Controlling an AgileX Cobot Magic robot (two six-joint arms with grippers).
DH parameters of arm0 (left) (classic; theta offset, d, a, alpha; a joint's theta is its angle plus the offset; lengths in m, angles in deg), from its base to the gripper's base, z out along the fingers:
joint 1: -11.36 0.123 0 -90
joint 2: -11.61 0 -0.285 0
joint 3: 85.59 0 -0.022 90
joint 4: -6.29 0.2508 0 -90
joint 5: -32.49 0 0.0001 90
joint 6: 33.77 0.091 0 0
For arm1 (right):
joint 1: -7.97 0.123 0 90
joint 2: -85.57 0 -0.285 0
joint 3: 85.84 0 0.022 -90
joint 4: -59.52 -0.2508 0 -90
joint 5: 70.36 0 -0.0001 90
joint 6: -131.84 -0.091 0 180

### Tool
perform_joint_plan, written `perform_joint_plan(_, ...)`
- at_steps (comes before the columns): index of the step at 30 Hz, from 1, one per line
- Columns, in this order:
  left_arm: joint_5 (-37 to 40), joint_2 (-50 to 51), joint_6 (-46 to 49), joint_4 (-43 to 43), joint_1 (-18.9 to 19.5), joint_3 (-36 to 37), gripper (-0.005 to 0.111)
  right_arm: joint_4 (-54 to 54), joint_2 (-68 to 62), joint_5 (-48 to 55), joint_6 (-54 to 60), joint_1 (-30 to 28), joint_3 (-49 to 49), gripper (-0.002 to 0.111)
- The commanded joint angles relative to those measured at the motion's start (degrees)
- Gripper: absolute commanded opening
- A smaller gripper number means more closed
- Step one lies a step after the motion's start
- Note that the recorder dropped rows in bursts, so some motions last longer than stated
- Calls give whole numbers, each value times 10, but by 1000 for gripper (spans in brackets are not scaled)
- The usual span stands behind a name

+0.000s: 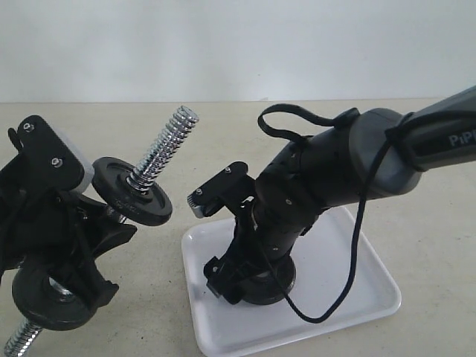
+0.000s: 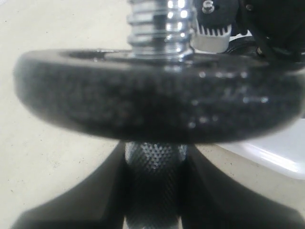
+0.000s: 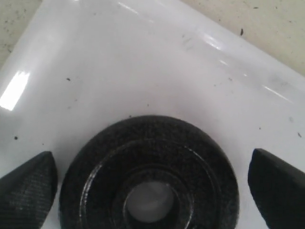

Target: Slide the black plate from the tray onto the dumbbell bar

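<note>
Spread wide over plate (image 3: 157, 143), flat in tray (image 1: 364, 290): right gripper (image 3: 150, 155). Beside tray, clamped on bar (image 1: 160, 152): left gripper (image 2: 155, 157).

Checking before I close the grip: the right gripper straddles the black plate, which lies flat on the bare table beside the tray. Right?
Not quite. The black plate lies flat inside the tray, not on the table beside it; the right wrist view shows white tray floor around it. The right gripper does straddle it.
</note>
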Motion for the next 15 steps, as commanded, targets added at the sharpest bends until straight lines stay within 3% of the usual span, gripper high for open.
perform_joint_plan(1,11,-28,-7,-7,0,-30,4,21,-11,66,5,1,2,105)
perform_joint_plan(15,12,-28,-7,-7,0,-30,4,30,-12,101,6,1,2,105)
